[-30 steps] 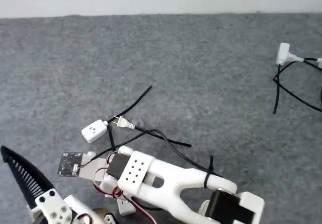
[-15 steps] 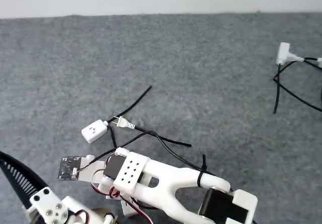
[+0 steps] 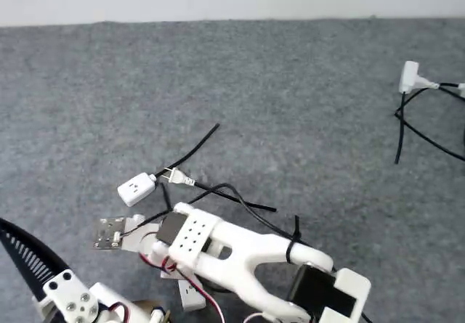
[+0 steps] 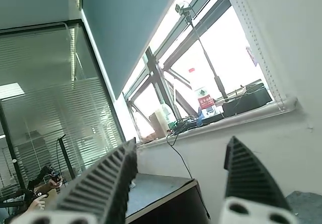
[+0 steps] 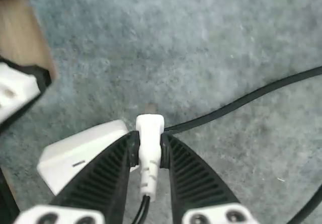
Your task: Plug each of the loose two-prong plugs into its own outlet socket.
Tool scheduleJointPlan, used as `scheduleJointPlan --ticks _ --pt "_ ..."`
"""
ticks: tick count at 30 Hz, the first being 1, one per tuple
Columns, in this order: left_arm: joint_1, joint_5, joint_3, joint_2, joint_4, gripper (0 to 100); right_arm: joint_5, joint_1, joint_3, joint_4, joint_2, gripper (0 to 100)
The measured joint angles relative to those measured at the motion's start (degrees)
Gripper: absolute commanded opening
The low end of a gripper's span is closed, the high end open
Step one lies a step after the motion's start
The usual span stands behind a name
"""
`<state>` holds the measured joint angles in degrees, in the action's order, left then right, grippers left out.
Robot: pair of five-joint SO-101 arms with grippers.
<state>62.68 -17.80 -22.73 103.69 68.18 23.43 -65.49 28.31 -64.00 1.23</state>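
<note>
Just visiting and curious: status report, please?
Right gripper shut on white plug, beside white socket. Left gripper open, empty. Second plug loose. Black cable lies close by.

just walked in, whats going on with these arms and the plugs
The right gripper is shut on a white two-prong plug, holding it low over the grey carpet right beside a white outlet block; it is not in a socket yet. The left gripper is open, raised and holding nothing. In the high view, another loose plug lies on the carpet next to a white socket, not plugged in.
</note>
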Motion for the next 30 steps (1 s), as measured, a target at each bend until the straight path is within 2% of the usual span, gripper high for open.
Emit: scheduleJointPlan --ticks 16,30 --pt "0.00 -0.70 0.00 0.00 4.40 28 3.78 4.13 -0.62 -0.26 0.09 0.9" --pt "0.00 -2.73 0.00 0.00 6.33 28 8.18 14.42 -2.37 -0.62 0.35 0.9"
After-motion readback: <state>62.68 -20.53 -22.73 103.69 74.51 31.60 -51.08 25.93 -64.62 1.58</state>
